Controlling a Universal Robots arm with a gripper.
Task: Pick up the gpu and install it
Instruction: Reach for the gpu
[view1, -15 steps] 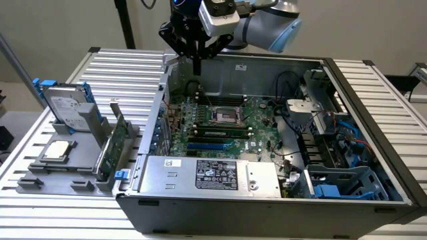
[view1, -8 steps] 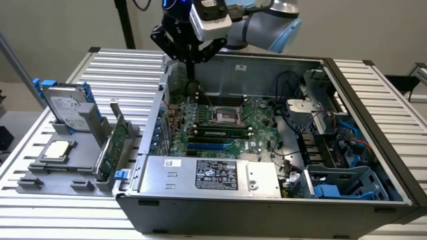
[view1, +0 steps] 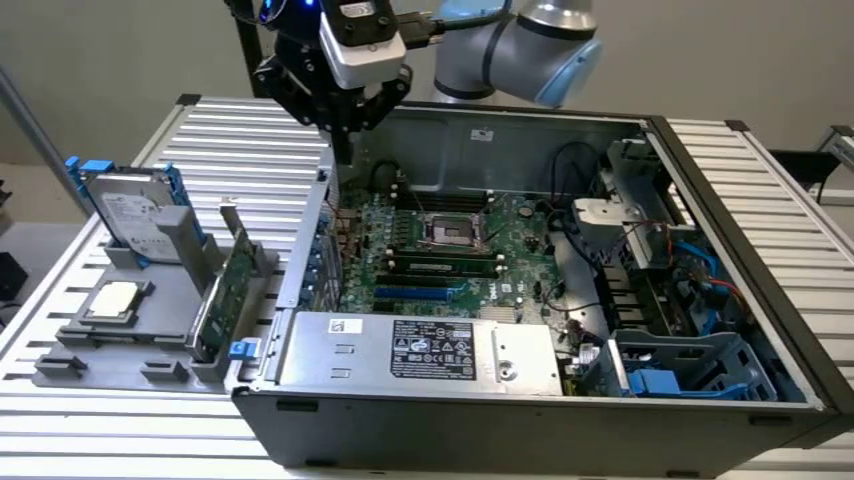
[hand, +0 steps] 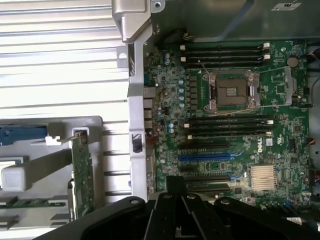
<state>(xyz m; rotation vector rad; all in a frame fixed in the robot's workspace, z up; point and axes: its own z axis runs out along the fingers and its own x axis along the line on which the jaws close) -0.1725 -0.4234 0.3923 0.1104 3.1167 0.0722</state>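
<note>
Evenly lit from above in the exterior view, with soft shadow pooling inside the computer case (view1: 534, 130) under its walls. Blown out to near white across the slatted table (hand: 60, 70) in the wrist view, yet dull and greenish over the motherboard (hand: 280, 131)

tool (view1: 351, 120) over case (view1: 534, 405) far corner | gpu (view1: 224, 295) upright in grey holder (view1: 120, 365) beside case

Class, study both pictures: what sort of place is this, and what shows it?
Probably a robotics lab bench for computer assembly: an open computer case lies on a slatted metal table, a grey tray beside it holds the gpu upright, and the gripper hangs above the case.
</note>
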